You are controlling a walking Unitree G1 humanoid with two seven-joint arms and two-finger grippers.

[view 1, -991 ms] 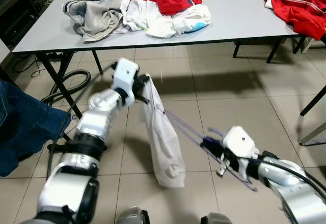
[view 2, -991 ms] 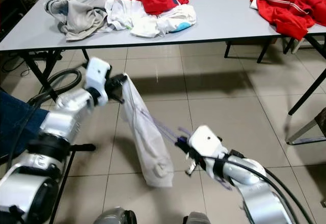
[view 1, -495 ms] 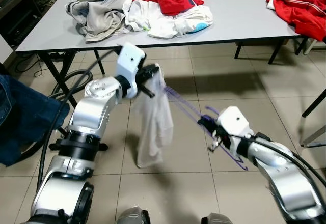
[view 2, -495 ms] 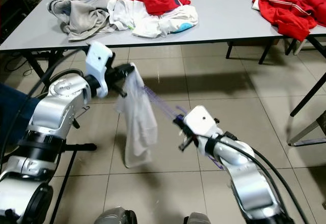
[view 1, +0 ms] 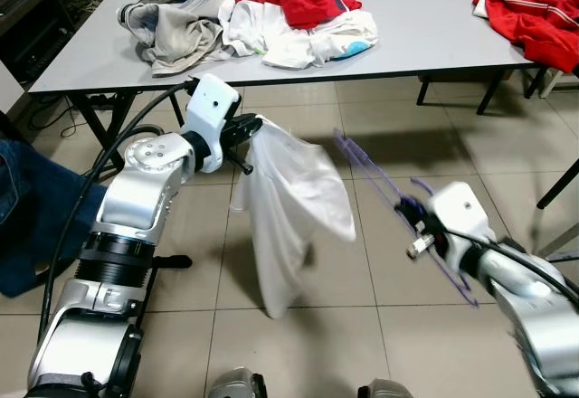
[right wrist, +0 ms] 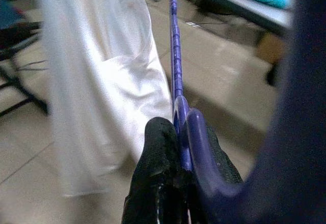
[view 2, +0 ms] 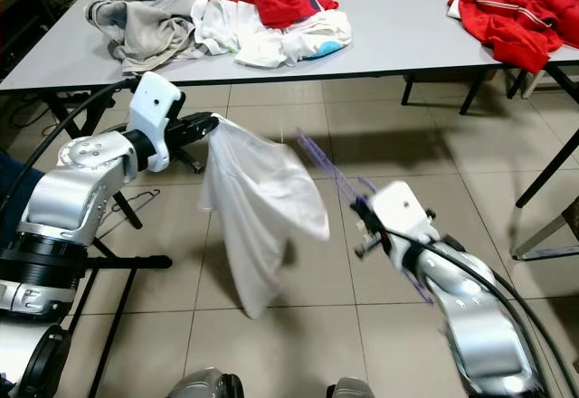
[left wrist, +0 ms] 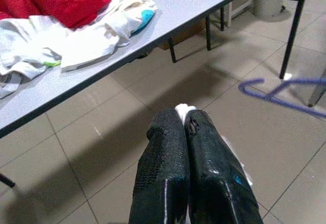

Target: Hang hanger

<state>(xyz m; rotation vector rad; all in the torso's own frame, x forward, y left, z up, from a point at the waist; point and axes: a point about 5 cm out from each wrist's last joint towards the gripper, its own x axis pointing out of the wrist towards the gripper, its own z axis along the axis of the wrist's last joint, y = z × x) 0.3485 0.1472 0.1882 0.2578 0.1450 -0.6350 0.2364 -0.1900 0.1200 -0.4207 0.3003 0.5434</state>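
Observation:
A white garment (view 1: pixel 296 206) hangs over the tiled floor, pinched at its top corner by my left gripper (view 1: pixel 251 132), which is shut on it. In the left wrist view a bit of white cloth (left wrist: pixel 183 110) pokes out between the closed fingers (left wrist: pixel 165 152). To the garment's right, apart from it, my right gripper (view 1: pixel 406 210) is shut on a thin purple hanger (view 1: pixel 369 165) that slants up towards the table. The right wrist view shows the hanger (right wrist: pixel 175 76) clamped between the fingers (right wrist: pixel 158 152), with the garment (right wrist: pixel 97 81) beside it.
A grey table (view 1: pixel 434 27) stands ahead with a heap of clothes (view 1: pixel 262 14) and a red garment (view 1: pixel 534 9). Blue jeans (view 1: pixel 36 208) hang at my left. Black hose (view 1: pixel 136 136), table legs (view 1: pixel 109 145) and a wire hanger (view 2: pixel 136 203) lie below.
The purple hanger has come out of the white garment and moved right with my right gripper. The garment has swung out and billowed; my left gripper shifted slightly left.

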